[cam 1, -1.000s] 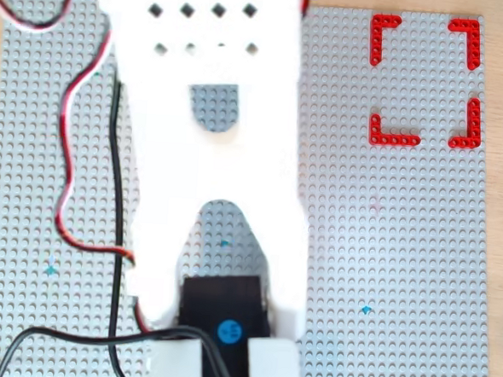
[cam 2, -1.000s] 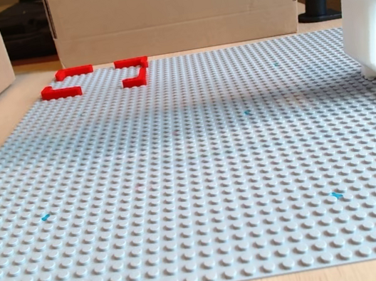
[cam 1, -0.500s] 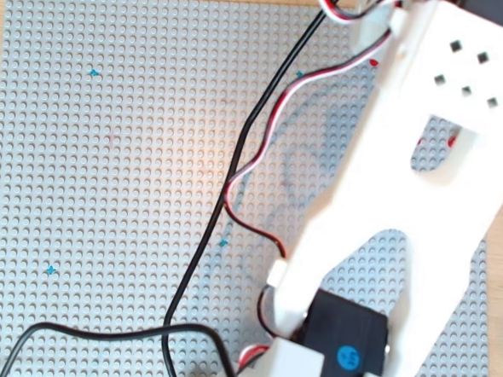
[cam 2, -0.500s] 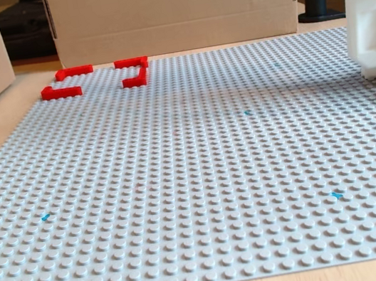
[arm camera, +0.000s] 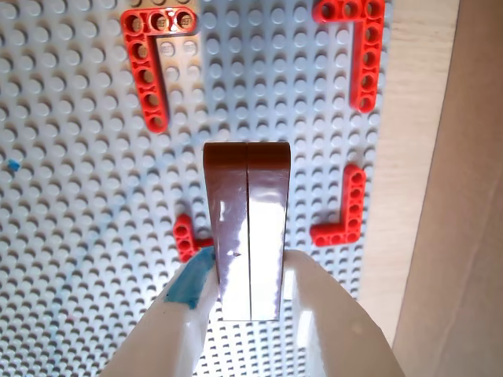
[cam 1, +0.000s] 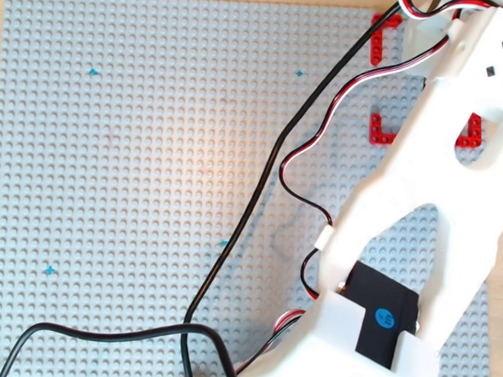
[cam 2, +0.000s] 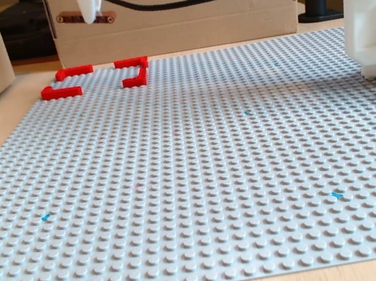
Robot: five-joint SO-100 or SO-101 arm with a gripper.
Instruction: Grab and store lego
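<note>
While clamped in gripper (arm camera: 250,302), lego (arm camera: 247,228) long axis toward 12 o'clock, above red corner pieces' (arm camera: 149,63) frame.

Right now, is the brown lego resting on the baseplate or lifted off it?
Lifted. In the fixed view the lego hangs clamped in the gripper well above the red corner pieces; the wrist view shows it between the fingers, over the grey baseplate.

Claw (cam 2: 93,13) with seemingly the lego (cam 2: 85,15) above red corner pieces (cam 2: 94,77).
</note>
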